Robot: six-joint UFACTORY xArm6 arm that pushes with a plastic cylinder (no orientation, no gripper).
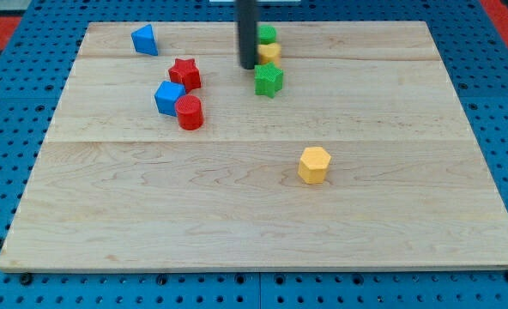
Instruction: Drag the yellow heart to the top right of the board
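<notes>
The yellow heart (270,52) lies near the board's top middle, partly hidden by my rod; its shape is hard to make out. My tip (248,66) rests just left of it, touching or nearly touching. A green block (267,34) sits right above the yellow heart and a green star (269,80) right below it, both close against it.
A blue block (145,39) lies at the top left. A red star (185,74), a blue cube (169,98) and a red cylinder (190,112) cluster left of centre. A yellow hexagon (314,165) lies right of centre. The wooden board (443,215) sits on a blue pegboard.
</notes>
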